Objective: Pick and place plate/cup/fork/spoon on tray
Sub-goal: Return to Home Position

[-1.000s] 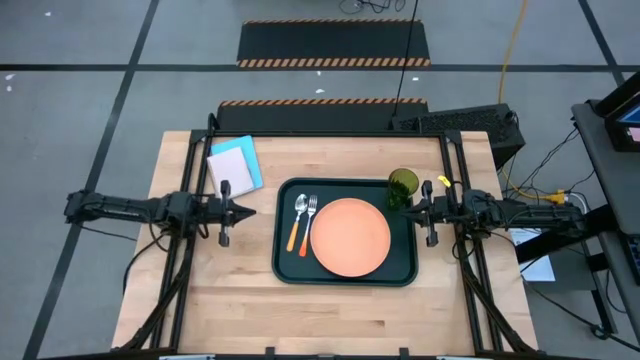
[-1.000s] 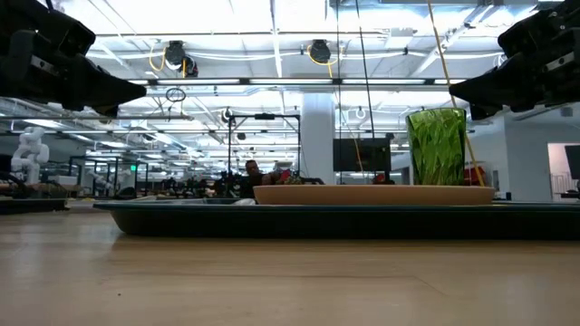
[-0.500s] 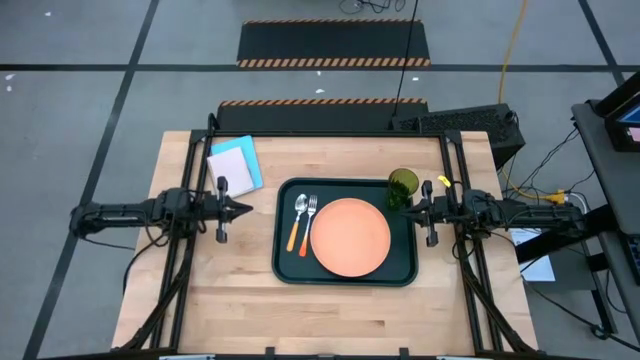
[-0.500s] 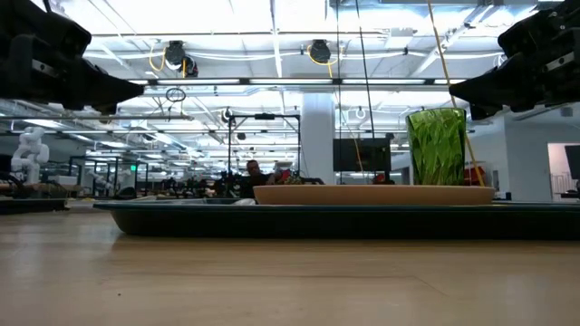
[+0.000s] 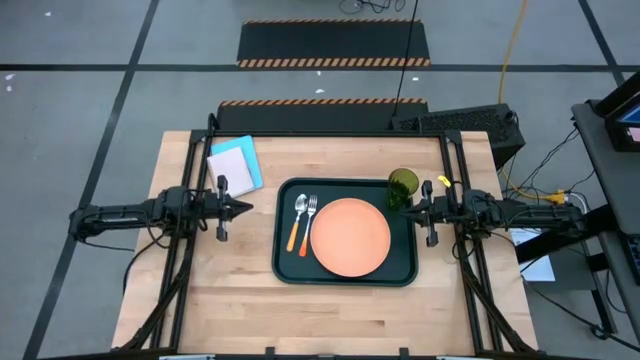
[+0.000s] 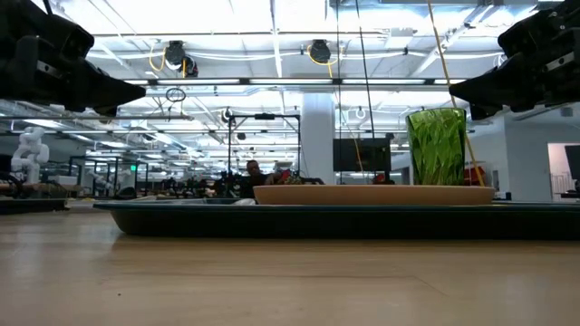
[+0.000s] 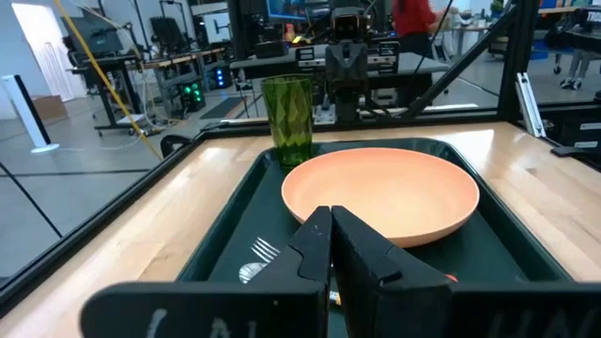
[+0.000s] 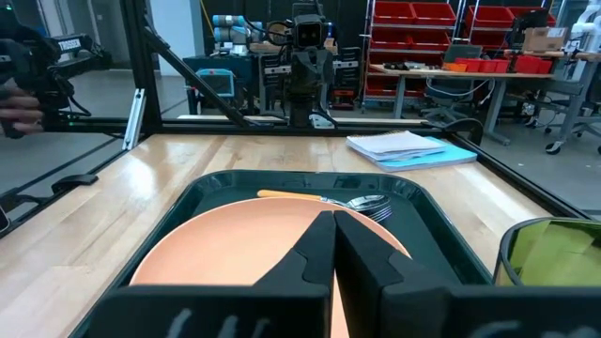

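You're looking level across the desk [image 6: 272, 281], with its pale wood filling the foreground. The tray [image 6: 181, 220] lies flat on it, and its dark rim runs from left of centre out past the right edge. On the tray you see the plate [image 6: 372, 194] edge-on as a thin salmon band. The cup [image 6: 438, 147] stands upright over the plate's right end. The left claw [image 6: 136, 89] hangs at upper left and the right claw [image 6: 458, 88] at upper right. Both are well above the tray, with their tips pointing inward.
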